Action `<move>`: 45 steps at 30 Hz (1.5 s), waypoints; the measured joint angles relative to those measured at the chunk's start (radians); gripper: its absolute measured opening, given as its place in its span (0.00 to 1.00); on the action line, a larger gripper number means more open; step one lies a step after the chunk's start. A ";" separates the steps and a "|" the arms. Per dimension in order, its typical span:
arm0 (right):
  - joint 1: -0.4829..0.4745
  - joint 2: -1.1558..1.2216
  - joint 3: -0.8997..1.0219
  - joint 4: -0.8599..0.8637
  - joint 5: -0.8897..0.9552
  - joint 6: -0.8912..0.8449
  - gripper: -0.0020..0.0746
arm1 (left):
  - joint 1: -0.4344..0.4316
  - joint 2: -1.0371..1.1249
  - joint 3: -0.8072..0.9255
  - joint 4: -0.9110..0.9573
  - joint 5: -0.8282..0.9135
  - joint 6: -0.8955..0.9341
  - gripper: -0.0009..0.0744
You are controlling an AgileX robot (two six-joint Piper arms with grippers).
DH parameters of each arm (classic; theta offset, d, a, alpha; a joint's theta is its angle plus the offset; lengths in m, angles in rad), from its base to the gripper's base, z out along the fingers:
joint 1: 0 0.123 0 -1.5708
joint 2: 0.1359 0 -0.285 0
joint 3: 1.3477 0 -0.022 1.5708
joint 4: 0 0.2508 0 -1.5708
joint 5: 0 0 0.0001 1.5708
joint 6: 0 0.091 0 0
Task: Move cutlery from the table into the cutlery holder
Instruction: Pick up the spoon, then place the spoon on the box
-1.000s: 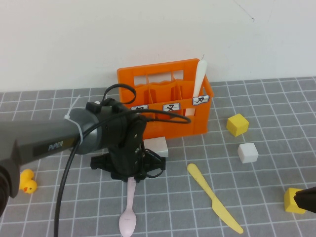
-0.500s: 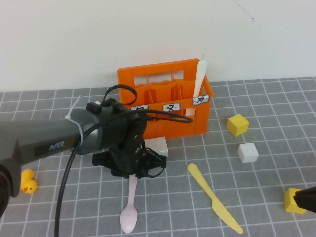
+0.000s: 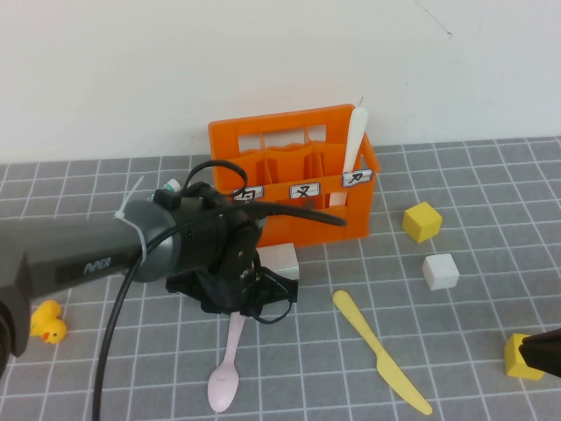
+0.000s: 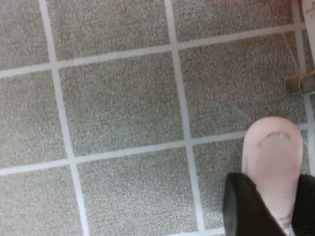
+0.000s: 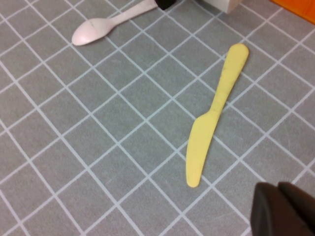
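High view, nearest first: the right end effector (image 3: 543, 353) sits at the counter's (image 3: 456, 333) right edge, fingers closed on nothing, with the yellow knife (image 3: 379, 350) lying flat nearby. The left end effector (image 3: 235, 309) is clamped on the pink spoon (image 3: 224, 379), bowl toward the camera. Farthest, the white knife (image 3: 353, 136) stands in the crate's (image 3: 289, 175) right compartment.

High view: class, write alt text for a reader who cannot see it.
The left claw grips the handle of a pale pink plastic spoon above the grey gridded table, in front of the orange slatted cutlery holder. A yellow plastic knife lies nearby; the right claw waits at the edge.
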 joint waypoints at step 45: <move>0.000 0.000 0.000 0.023 -0.004 -0.026 0.02 | -0.013 -0.598 0.038 0.388 -0.454 0.067 0.24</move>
